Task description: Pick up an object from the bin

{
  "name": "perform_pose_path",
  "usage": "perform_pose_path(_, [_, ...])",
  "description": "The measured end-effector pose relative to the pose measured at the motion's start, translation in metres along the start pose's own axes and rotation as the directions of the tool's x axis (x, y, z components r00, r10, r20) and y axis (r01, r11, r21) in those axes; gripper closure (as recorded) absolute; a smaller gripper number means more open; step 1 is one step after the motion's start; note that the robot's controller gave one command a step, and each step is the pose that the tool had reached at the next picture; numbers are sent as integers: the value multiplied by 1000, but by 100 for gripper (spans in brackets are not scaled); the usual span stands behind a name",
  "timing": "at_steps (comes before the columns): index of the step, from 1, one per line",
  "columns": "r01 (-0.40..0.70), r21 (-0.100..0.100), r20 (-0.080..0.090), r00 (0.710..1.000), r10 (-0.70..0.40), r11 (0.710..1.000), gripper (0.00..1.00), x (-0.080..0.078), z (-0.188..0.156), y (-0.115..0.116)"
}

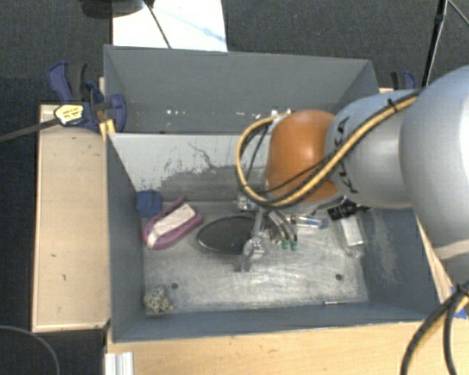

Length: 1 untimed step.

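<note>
My gripper [250, 255] hangs low over the middle of the bin floor, under the orange wrist cover. Its metal fingertips sit at the right edge of a dark grey oval disc [223, 234] that lies flat on the floor. Just right of the fingers lie a small green-tipped thing [288, 243] and a bluish pen-like thing [311, 223]. Whether anything is between the fingers is hidden by the wrist.
A pink and white oblong thing [170, 225] lies at the left, with a small blue piece [148, 203] behind it. A speckled lump [158, 301] sits in the front left corner. A dark and white small bottle [349, 223] lies at the right.
</note>
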<state>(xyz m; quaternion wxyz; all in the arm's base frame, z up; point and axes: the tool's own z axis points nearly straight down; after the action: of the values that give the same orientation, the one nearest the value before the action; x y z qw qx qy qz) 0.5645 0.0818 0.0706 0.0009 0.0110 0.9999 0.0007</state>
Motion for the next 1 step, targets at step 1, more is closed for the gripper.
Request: perform_pose_path(1, [-2, 0, 0, 1000, 2, 1000, 0, -1, -1, 0])
